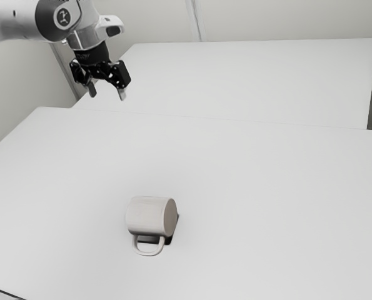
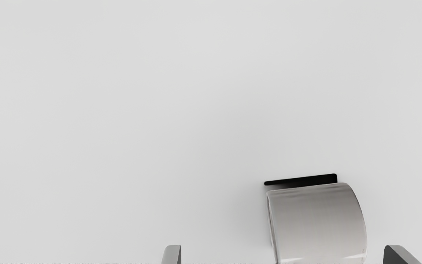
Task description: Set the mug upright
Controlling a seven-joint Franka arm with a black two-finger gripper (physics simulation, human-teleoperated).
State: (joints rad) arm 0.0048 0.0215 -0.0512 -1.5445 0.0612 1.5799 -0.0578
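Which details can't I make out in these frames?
- Mug, exterior view: whether its end toward the view's right is opening or base; too small and evenly shaded.
- Mug, wrist view: part cut off by the bottom edge.
- Gripper fingers, wrist view: all but the tips cut off by that edge.
- Arm, exterior view: its remainder, cut off by the left edge.
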